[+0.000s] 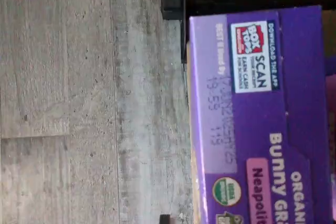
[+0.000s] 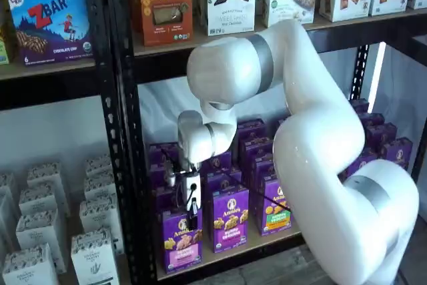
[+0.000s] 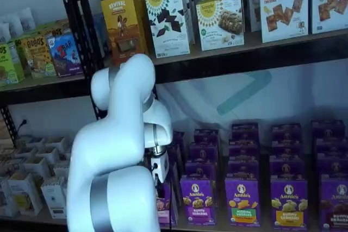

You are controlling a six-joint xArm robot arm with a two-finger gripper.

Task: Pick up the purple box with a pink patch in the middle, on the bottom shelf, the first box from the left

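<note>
1. I am a white robot arm [image 2: 313, 145] reaching into a black metal rack [image 2: 123, 131] of boxed groceries, seen from the front in both shelf views.
2. My gripper [image 2: 192, 217] hangs straight down from my wrist, directly over the top of the purple box [image 2: 182, 240] at the left end of the bottom shelf [image 2: 267, 239].
3. In a shelf view only a thin black part of my gripper shows against that box, and I cannot tell whether my fingers have a gap between them or whether they touch the box.
4. In the other shelf view my own arm covers most of this box; a narrow strip of it [image 3: 164, 205] shows beside my forearm.
5. The purple box stands upright at the front edge of the shelf, with a white round Annie's logo, yellow-brown snack shapes and a pink band low on its front.
6. Just beside it stands a like carton with a purple band [image 2: 230, 218], and then one with a green band [image 2: 277, 210]; more purple cartons stand in rows behind them.
7. My wrist view, turned on its side, shows the box's purple top [image 1: 262, 114] close up, with a Box Tops label, a printed date, a USDA Organic seal and a pink patch reading "Neapolit".
8. Next to the box in that view lies a grey wood-grain floor [image 1: 79, 103].
9. The higher shelf [image 2: 220, 45] holds taller boxes of bars and crackers.
</note>
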